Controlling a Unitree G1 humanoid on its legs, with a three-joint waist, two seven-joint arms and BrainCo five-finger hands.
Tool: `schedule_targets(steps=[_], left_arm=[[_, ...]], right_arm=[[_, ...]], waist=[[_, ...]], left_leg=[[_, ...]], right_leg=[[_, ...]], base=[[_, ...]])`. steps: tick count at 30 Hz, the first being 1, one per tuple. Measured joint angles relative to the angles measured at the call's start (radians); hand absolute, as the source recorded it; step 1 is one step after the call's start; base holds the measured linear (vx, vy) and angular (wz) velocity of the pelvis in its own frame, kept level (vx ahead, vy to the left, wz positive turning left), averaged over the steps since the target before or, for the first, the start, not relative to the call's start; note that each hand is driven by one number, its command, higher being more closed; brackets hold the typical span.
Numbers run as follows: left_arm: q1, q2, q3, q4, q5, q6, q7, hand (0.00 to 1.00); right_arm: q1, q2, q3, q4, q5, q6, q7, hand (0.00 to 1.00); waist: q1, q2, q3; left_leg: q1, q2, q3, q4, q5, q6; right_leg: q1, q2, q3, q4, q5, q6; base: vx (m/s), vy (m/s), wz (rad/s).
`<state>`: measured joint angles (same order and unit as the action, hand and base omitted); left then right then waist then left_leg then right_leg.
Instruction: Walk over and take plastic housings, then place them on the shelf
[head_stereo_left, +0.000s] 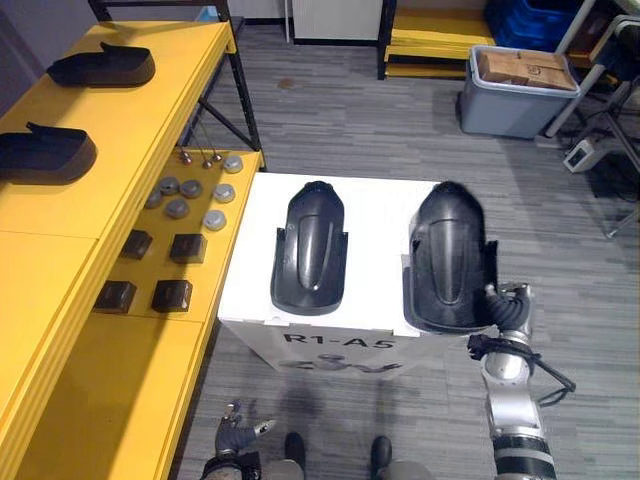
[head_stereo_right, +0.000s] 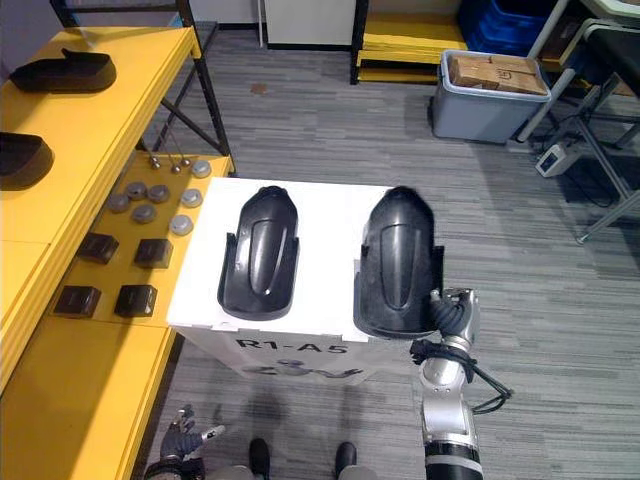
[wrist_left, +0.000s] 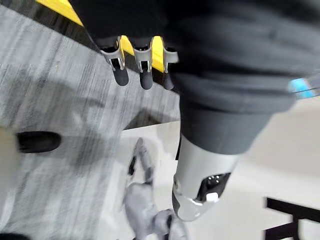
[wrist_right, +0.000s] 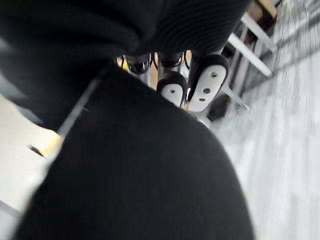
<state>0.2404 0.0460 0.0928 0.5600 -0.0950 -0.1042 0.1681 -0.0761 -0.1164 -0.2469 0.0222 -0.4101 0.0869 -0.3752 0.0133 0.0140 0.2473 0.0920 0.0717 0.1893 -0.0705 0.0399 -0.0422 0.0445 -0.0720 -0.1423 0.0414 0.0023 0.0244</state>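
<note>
Fingers (wrist_left: 142, 75) of the left hand (head_stereo_left: 235, 435) hang straight and relaxed, holding nothing. The right hand (head_stereo_left: 505, 305) sits against the lower right edge of the right plastic housing (head_stereo_left: 450, 250) and grips it. That housing lies beside the left plastic housing (head_stereo_left: 312, 245) on the white box (head_stereo_left: 375, 215), next to the yellow shelf (head_stereo_left: 120, 130).
</note>
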Motion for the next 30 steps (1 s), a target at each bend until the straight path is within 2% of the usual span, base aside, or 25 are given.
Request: schedule_targets(steps=[3, 8, 14, 18, 21, 25, 30], left_arm=[[0.016, -0.02, 0.068, -0.11, -0.001, 0.0, 0.006, 0.0], [0.071, -0.043, 0.164, -0.439, -0.038, -0.016, 0.053, 0.0], [0.083, -0.052, 0.132, -0.791, -0.126, -0.064, 0.066, 0.0], [0.067, -0.049, 0.022, -0.931, -0.159, -0.077, 0.064, 0.0], [0.024, -0.033, -0.14, -0.974, -0.2, -0.078, 0.049, 0.0], [-0.079, 0.004, -0.349, -0.944, -0.257, -0.069, 0.007, 0.0], [-0.186, 0.008, -0.445, -0.808, -0.277, -0.027, -0.016, 0.0]], right_arm=[[0.028, 0.009, -0.01, -0.1, -0.009, -0.015, -0.014, 1.0], [0.048, 0.037, 0.011, -0.227, -0.029, -0.067, -0.024, 1.0], [0.084, 0.041, 0.105, -0.288, -0.05, -0.074, -0.018, 1.0], [0.083, 0.044, 0.168, -0.292, -0.056, -0.074, -0.004, 1.0], [0.073, 0.043, 0.253, -0.316, -0.086, -0.074, 0.009, 1.0], [0.008, 0.035, 0.357, -0.319, -0.094, -0.082, 0.014, 1.0], [-0.041, 0.034, 0.461, -0.319, -0.117, -0.108, 0.023, 1.0]], waist=[[0.001, -0.001, -0.011], [0.003, -0.001, -0.02], [0.003, 0.0, -0.049], [0.002, 0.005, -0.068], [0.0, 0.012, -0.08], [-0.004, 0.017, -0.086], [-0.023, 0.016, -0.107]], left_leg=[[0.002, 0.001, -0.002, 0.002, 0.0, 0.0], [0.01, 0.001, -0.01, 0.006, -0.001, 0.0], [0.016, -0.005, -0.032, 0.006, 0.0, 0.0], [0.017, -0.008, -0.033, 0.006, 0.0, 0.001], [0.018, -0.008, -0.033, 0.006, 0.001, 0.001], [0.032, -0.007, -0.029, 0.005, 0.001, 0.001], [0.034, -0.007, -0.025, 0.004, 0.002, 0.002]], right_leg=[[0.006, 0.001, -0.003, -0.001, 0.0, 0.0], [0.021, -0.002, -0.011, -0.001, -0.002, 0.003], [0.038, -0.01, -0.033, -0.002, -0.006, 0.008], [0.041, -0.013, -0.035, -0.002, -0.006, 0.008], [0.042, -0.013, -0.034, -0.002, -0.006, 0.008], [0.053, -0.012, -0.032, 0.0, -0.005, 0.008], [0.052, -0.011, -0.027, 0.0, -0.005, 0.01]], base=[[-0.01, 0.005, 0.03], [-0.02, 0.011, 0.05], [-0.01, 0.014, 0.1], [0.0, 0.003, 0.01], [0.0, 0.0, 0.0], [0.0, 0.002, -0.01], [0.0, 0.0, 0.0]])
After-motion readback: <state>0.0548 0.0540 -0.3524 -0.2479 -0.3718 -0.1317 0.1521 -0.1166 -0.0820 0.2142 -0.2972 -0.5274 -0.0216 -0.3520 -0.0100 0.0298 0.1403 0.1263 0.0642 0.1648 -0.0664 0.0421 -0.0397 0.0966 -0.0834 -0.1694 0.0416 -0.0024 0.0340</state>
